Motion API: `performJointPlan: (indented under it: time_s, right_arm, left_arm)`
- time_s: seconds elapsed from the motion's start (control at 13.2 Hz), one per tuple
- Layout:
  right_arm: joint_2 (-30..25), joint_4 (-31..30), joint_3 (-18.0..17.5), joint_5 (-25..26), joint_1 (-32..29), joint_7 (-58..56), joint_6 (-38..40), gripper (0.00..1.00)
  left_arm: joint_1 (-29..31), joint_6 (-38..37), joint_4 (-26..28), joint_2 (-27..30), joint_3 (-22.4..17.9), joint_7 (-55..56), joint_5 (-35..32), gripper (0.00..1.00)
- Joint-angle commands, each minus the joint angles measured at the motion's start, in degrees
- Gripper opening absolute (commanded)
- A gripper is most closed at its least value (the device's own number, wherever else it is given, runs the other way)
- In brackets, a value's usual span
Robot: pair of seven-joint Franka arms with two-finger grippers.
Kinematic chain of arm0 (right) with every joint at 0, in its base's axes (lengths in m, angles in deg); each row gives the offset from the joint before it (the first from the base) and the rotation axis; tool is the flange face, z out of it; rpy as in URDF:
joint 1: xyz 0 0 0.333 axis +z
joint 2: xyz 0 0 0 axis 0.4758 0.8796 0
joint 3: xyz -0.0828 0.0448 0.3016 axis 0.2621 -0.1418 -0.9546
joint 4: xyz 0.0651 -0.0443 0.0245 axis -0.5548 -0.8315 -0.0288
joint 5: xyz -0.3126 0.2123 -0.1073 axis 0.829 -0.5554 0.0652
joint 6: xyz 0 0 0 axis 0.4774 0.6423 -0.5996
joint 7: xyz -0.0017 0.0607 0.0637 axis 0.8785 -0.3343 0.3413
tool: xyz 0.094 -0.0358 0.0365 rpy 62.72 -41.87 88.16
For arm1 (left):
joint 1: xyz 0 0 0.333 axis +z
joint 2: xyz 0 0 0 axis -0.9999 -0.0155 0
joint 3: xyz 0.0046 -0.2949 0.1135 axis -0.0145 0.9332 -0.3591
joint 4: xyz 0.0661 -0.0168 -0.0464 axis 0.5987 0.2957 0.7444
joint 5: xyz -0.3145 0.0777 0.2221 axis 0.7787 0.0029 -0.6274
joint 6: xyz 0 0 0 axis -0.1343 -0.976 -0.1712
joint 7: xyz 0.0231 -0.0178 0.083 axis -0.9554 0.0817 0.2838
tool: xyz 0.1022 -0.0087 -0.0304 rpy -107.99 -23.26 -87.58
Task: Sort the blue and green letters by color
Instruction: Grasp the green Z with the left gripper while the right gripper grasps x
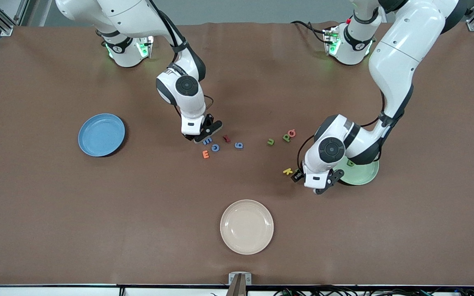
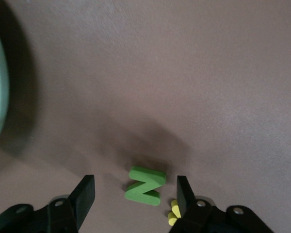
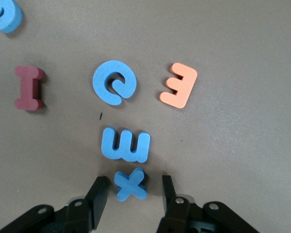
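Here, the right gripper (image 3: 131,196) is sitting low on the counter (image 1: 56,205), its fingers (image 3: 98,196) spread around a blue X (image 3: 130,184) beside a blue M (image 3: 125,144). The left gripper (image 2: 136,196) is straddling a green N (image 2: 145,186) near the green plate (image 1: 364,172), fingers (image 2: 85,194) spread, not touching it.

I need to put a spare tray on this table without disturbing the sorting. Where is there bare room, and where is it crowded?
Bare cloth lies between the blue plate and the cream plate, and along the robot bases. It is crowded mid-table: the right gripper straddles a blue X among letters, and the left gripper straddles a green N beside the green plate.
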Motion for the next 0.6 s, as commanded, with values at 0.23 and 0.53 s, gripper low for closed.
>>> performJointPlan:
  time_s: [0.23,0.53]
  right_arm:
    - [0.8,0.8,-0.3,0.6,-0.8,0.3,-0.1,0.04]
    - [0.6,0.8,-0.3,0.6,-1.7,-0.3,0.6,0.0]
  left_arm:
    - [-0.7,0.8,-0.7,-1.3,-0.3,0.6,-1.0,0.62]
    - [-0.1,0.5,-0.4,-1.4,-0.3,-0.1,-1.0,0.18]
